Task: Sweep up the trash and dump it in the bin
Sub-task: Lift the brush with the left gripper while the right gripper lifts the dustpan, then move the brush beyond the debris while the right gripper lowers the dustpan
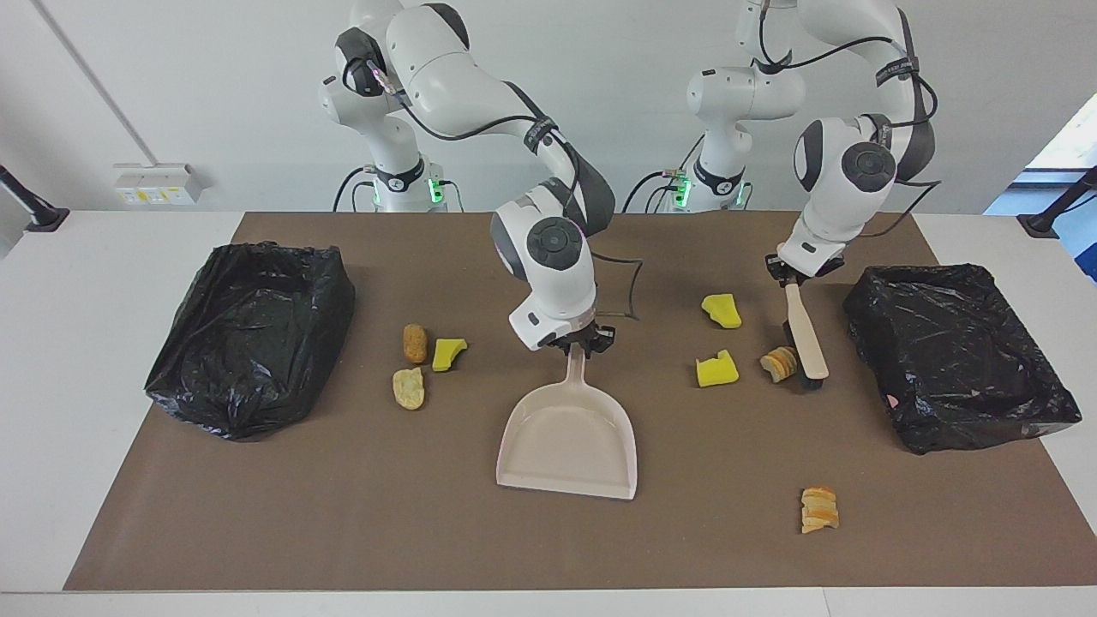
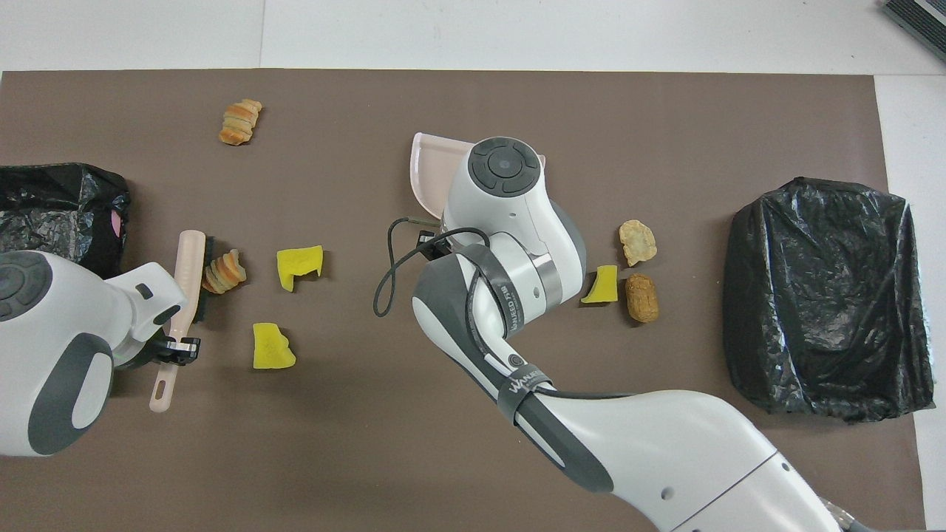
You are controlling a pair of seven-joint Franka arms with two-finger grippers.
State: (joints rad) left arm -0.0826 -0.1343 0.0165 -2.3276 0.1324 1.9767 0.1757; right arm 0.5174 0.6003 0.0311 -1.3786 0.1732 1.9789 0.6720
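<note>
A beige dustpan [image 1: 567, 441] lies mid-mat, and my right gripper [image 1: 583, 341] is shut on its handle. My left gripper [image 1: 793, 272] is shut on the handle of a beige brush [image 1: 806, 334], whose bristles rest against a bread scrap [image 1: 778, 363] of the trash. Two yellow sponge chunks [image 1: 722, 310] [image 1: 716, 370] lie beside that scrap, toward the dustpan. Another bread scrap [image 1: 819, 509] lies farther from the robots. Toward the right arm's end sit a yellow chunk [image 1: 448, 353], a brown piece [image 1: 415, 343] and a tan piece [image 1: 409, 388].
A bin lined with a black bag [image 1: 248, 338] stands at the right arm's end of the brown mat. A second black-lined bin [image 1: 956, 356] stands at the left arm's end, close to the brush. A black cable loops by the dustpan handle.
</note>
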